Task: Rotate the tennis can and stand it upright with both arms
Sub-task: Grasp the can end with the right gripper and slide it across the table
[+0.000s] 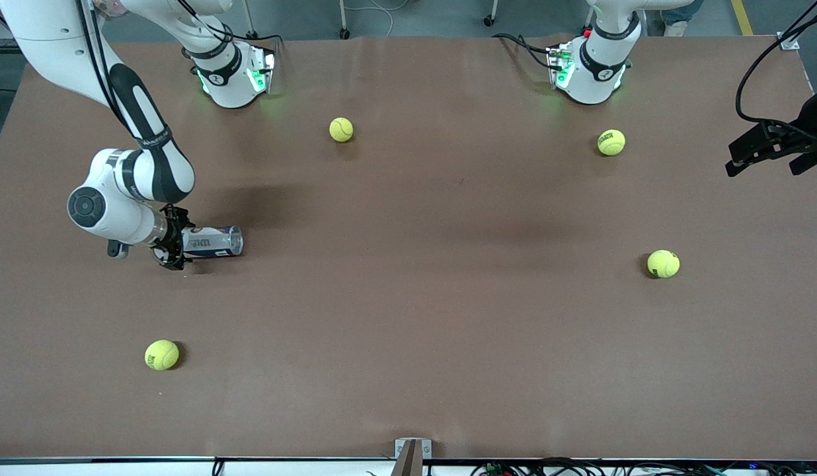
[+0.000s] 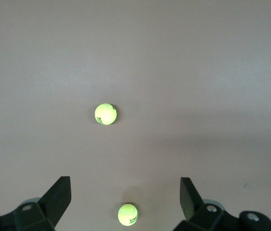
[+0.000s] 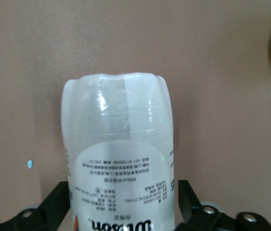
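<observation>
The tennis can [image 1: 212, 241] lies on its side on the brown table [image 1: 408, 317] toward the right arm's end. It is clear, with a white and dark-blue label. My right gripper [image 1: 178, 246] is low at the can's end that points to the right arm's end of the table. Its fingers [image 3: 61, 197] stand on either side of the can [image 3: 118, 144], open, with a thin gap at one finger. My left gripper [image 1: 736, 158] hangs open and empty, high over the table's edge at the left arm's end. In the left wrist view it [image 2: 126, 192] holds nothing.
Several yellow-green tennis balls lie about: one near the right arm's base [image 1: 341, 129], one near the left arm's base [image 1: 611, 142], one toward the left arm's end [image 1: 663, 264], and one near the front edge [image 1: 162, 355]. Two balls [image 2: 105, 114] [image 2: 128, 214] lie below my left gripper.
</observation>
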### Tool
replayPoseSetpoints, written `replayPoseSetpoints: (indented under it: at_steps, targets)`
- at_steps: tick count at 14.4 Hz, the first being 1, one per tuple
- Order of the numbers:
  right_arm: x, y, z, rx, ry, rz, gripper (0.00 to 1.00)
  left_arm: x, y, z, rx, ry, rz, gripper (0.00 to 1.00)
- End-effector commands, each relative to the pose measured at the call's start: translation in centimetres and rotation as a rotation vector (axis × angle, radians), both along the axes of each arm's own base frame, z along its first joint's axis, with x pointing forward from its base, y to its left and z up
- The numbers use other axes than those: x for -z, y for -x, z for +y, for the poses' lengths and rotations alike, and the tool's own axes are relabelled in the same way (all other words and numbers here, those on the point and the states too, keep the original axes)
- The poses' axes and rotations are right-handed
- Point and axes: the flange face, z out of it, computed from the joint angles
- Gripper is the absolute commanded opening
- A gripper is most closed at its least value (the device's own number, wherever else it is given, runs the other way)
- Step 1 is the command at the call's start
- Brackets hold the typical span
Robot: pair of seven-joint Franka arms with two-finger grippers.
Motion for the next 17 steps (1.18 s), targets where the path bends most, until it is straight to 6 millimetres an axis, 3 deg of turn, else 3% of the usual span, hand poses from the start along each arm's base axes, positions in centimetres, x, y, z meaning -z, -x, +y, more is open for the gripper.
replayPoseSetpoints:
  at_steps: [1, 2, 4, 7, 11, 14, 17]
  targets:
    - [0.1, 0.5, 0.9, -0.003, -0.009, 0.003, 0.68, -0.4, 0.0, 0.0, 0.019, 0.006, -0.004, 1.0]
    - [0.0, 0.5, 1.2, -0.009, -0.009, 0.003, 0.62, -0.4, -0.1, 0.0, 0.016, 0.011, -0.004, 1.0]
    - [-0.3, 0.5, 1.3, -0.012, -0.013, 0.02, 0.61, -0.4, -0.1, 0.0, 0.016, 0.011, -0.006, 1.0]
    - [-3.5, -0.4, 3.2, -0.036, -0.025, 0.052, 0.61, -0.4, 0.0, 0.0, 0.016, 0.011, -0.004, 1.0]
    - [-9.1, -2.1, 9.5, -0.007, -0.075, 0.069, 0.61, -0.4, 0.0, 0.0, 0.016, 0.011, -0.004, 1.0]
    - [-13.2, -3.4, 19.7, -0.007, -0.054, 0.022, 0.61, -0.5, 0.0, 0.0, 0.016, 0.011, -0.006, 1.0]
    - [-17.1, -3.1, 29.6, -0.047, -0.066, -0.058, 0.62, -0.5, 0.0, 0.0, 0.015, 0.011, -0.004, 1.0]
